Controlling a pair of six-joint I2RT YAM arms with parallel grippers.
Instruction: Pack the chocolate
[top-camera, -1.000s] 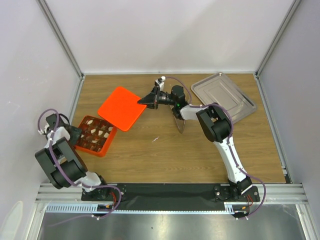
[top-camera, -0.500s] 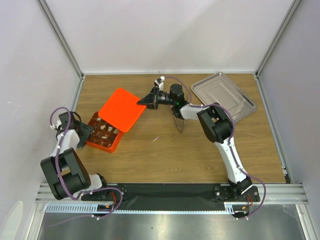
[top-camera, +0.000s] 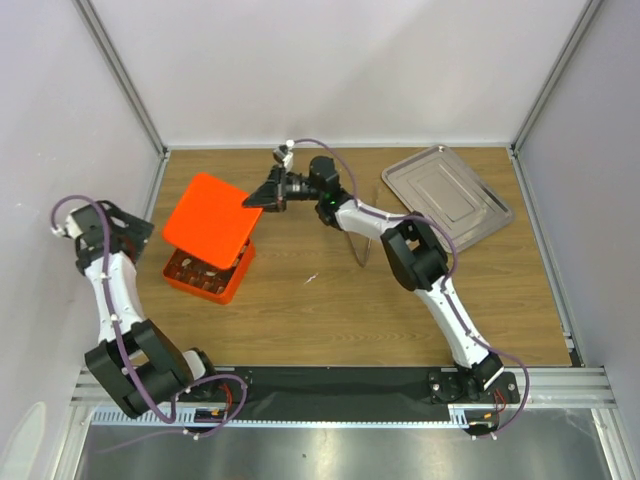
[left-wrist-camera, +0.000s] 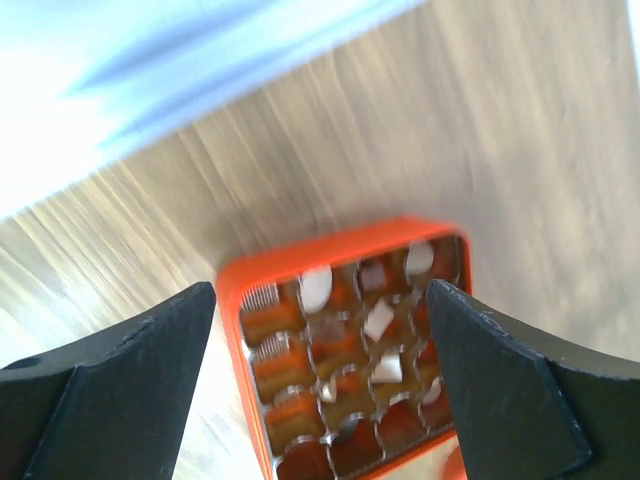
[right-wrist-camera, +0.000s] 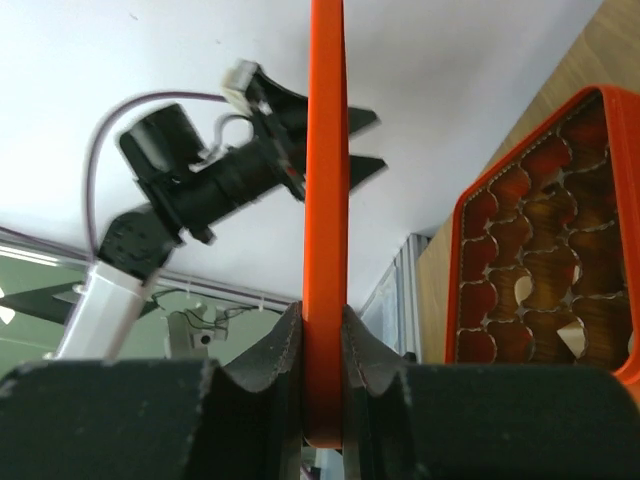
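A: Chocolate (left-wrist-camera: 378, 320)?
B: Seated in cells of orange box (top-camera: 232, 290), left side of frame, partly under orange lid (top-camera: 208, 220).
A: Claws?
B: Right gripper (top-camera: 262, 196) clamped on lid's upper-right edge, box down-left of it. Left gripper (top-camera: 128, 228) spread wide, empty, nearer, up-left of box.

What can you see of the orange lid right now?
The orange lid is a flat, thin square with rounded corners, plain and plastic-looking. The right gripper pinches one edge, holding it over the far part of the gridded box, hiding some cells. Whether it touches the box is unclear.
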